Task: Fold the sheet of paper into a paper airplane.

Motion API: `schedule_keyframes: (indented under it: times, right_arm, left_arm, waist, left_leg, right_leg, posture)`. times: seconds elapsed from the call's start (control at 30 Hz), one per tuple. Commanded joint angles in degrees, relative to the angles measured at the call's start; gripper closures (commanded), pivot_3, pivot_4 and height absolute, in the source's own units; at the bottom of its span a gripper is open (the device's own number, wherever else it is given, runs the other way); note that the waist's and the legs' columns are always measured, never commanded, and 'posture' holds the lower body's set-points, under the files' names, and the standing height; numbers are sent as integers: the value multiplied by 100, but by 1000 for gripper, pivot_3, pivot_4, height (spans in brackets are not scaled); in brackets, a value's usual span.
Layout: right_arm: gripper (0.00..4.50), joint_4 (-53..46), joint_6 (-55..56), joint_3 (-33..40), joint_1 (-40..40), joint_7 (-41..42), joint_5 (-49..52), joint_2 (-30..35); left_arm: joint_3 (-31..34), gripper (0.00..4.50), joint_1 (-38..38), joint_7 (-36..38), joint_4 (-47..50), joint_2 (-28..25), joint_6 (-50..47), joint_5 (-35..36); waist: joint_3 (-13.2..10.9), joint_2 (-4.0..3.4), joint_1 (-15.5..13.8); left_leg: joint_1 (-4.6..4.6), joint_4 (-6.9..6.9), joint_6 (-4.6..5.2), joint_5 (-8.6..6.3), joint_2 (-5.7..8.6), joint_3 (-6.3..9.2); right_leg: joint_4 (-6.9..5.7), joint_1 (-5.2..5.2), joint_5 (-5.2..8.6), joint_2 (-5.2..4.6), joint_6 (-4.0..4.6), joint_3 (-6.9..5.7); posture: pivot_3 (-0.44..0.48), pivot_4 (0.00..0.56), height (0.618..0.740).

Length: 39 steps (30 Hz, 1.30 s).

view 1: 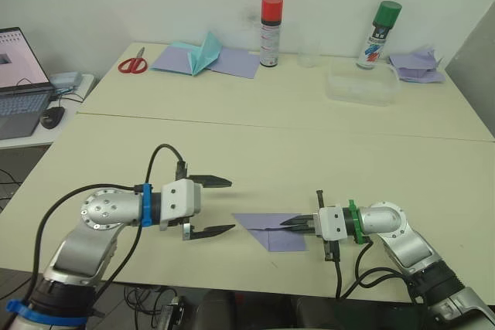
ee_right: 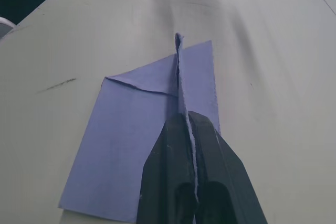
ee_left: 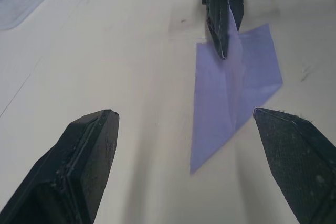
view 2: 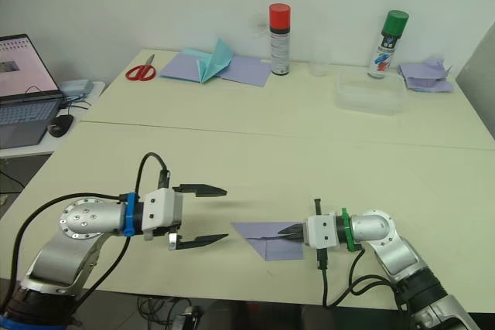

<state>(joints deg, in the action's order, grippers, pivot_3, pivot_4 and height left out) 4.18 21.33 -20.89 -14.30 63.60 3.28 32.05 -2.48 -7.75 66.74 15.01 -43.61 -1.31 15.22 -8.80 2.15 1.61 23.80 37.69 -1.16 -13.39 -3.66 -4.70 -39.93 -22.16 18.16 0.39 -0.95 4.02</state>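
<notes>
A lavender-purple paper airplane [view 1: 268, 229] lies on a pale cream table [view 1: 309, 144], pinched between the right gripper's [view 1: 295, 224] black fingers. The left gripper [view 1: 210, 205], also black-fingered with a blue band behind it, sits just beside the paper. Far beyond both grippers: red scissors [view 1: 132, 62], a teal paper plane [view 1: 203, 53], and red-capped [view 1: 271, 31] and green-capped [view 1: 378, 34] spray cans.

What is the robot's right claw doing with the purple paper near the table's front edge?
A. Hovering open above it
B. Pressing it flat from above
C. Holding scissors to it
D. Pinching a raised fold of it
D: the right gripper is shut on an upright ridge of the paper, which stands between its two fingers.
</notes>
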Motion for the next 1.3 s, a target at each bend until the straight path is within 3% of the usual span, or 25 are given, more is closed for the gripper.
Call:
schedule_keyframes:
  times: [0.03, 0.17, 0.33, 0.67, 0.7, 0.9, 1.03, 1.3]
  right_arm:
    - [4088, -188, -56, 26, 1, 68, 116, 35]
    - [2828, -343, -105, 125, 75, 87, 175, 178]
    - [1131, -978, -432, 488, 418, 67, 553, 548]
    - [1119, -2214, -1429, 1276, 1260, 8, 1348, 1228]
    - [1119, -2233, -1442, 1278, 1331, 15, 1321, 1264]
    - [1119, -2098, -1365, 1226, 1437, -23, 1060, 1295]
    - [1119, -1621, -765, 947, 1147, -214, 503, 970]
    - [1119, -995, -37, 419, 733, -238, -17, 519]
  left_arm:
    - [-105, 0, -331, -168, -24, 112, -255, 35]
    - [-276, 0, -762, -418, -229, 381, -617, -4]
    - [-689, 1189, -1054, -508, -479, 725, -514, -269]
    - [-1378, 4302, -1061, -333, -964, 817, -316, -798]
    - [-1452, 4457, -1076, -320, -1031, 848, -332, -838]
    - [-1740, 4457, -1126, -103, -1407, 887, -367, -1006]
    - [-2057, 4457, -1232, -46, -1920, 880, -23, -1462]
    - [-2152, 4457, -1378, 18, -2451, 988, 312, -1544]
  waist:
    - [0, 0, 0]
    - [0, 0, 0]
    - [-1, -1, -13]
    - [-1, -2, -5]
    - [-1, -2, -5]
    - [-1, -2, -7]
    - [5, -6, -7]
    - [15, -17, -47]
  left_leg:
    - [0, 1, 0, 0, 0, 0]
    - [0, 9, 0, 0, 0, 1]
    - [2, 16, 1, -1, 4, 3]
    - [0, 16, 1, -1, 1, 5]
    - [1, 17, 1, -1, 2, 5]
    - [2, 17, 1, -1, 4, 5]
    - [-1, 19, 1, -1, 4, 5]
    - [-13, 24, 3, -2, 9, 6]
  right_leg:
    - [-1, 0, 0, 0, 0, 0]
    - [-4, 3, 0, 1, 0, 0]
    - [-3, 7, 0, 0, 0, 1]
    - [-3, 10, 0, 2, -1, 0]
    - [-2, 10, 0, 2, -1, 1]
    - [-2, 9, 0, 2, -2, 1]
    - [-2, 12, 1, 4, -2, 1]
    - [0, 30, 1, 2, -2, 2]
  posture:
    - [0, 150, 740]
    - [0, 150, 740]
    - [0, 150, 740]
    - [0, 150, 740]
    - [0, 150, 740]
    - [0, 150, 740]
    - [0, 150, 740]
    - [0, 150, 740]
